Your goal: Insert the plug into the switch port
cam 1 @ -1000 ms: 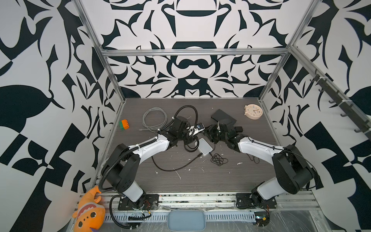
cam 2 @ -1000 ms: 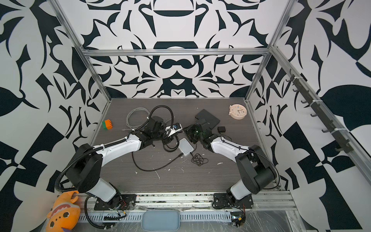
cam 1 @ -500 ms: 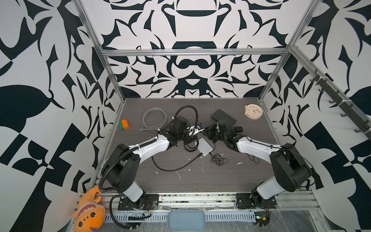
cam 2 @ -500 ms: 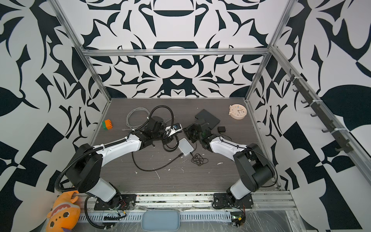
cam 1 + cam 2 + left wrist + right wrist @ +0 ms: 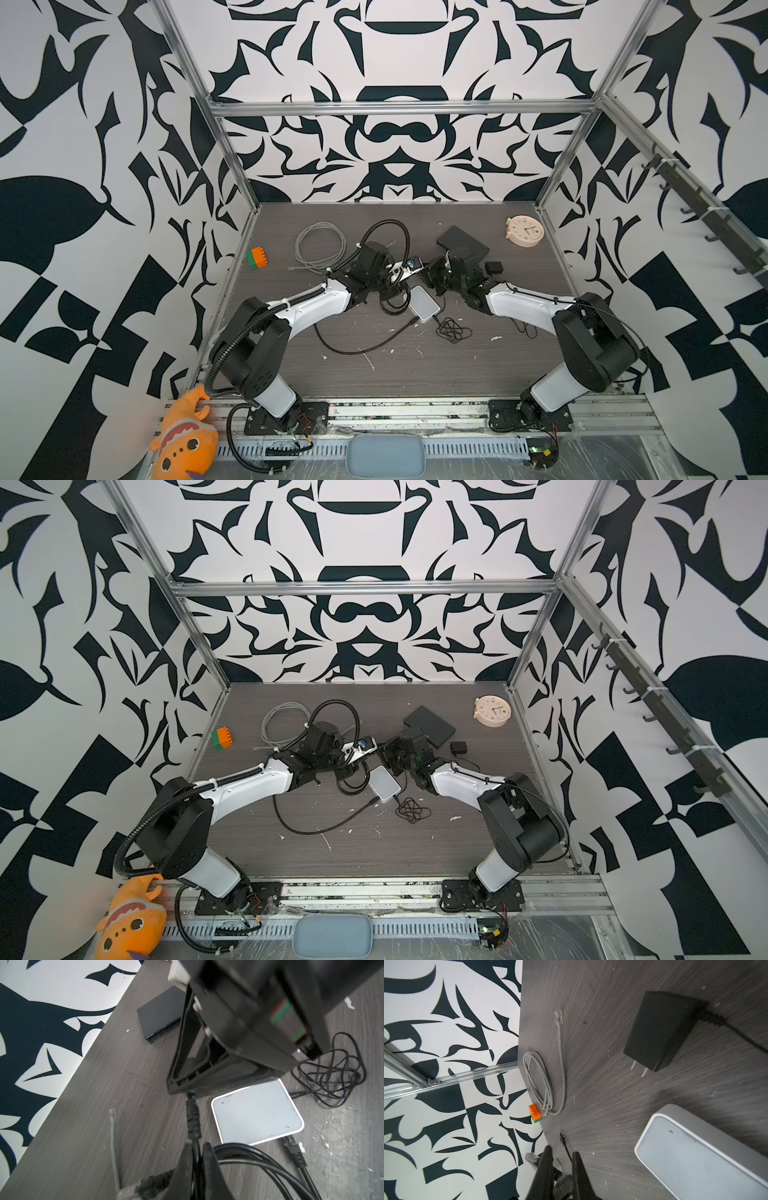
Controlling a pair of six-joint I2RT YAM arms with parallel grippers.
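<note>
Plug [image 5: 192, 1113] on black cable [image 5: 196, 1159], mid-table between both grippers, just off white switch [image 5: 424, 304] at its 11 o'clock. Left gripper [image 5: 197, 1148] narrow, pinching black cable just behind plug. Right gripper [image 5: 562, 1153] narrow, nipped onto plug tip. Black switch [image 5: 461, 245] at 1 o'clock of grippers, port row partly hidden behind right gripper. Adapter [image 5: 493, 267] at 3 o'clock, thin wire tangle [image 5: 453, 330] at 5. Grey cable coil [image 5: 320, 247] at 10, brick [image 5: 257, 257] at 9 by wall, clock [image 5: 524, 230] at 2, well apart
</note>
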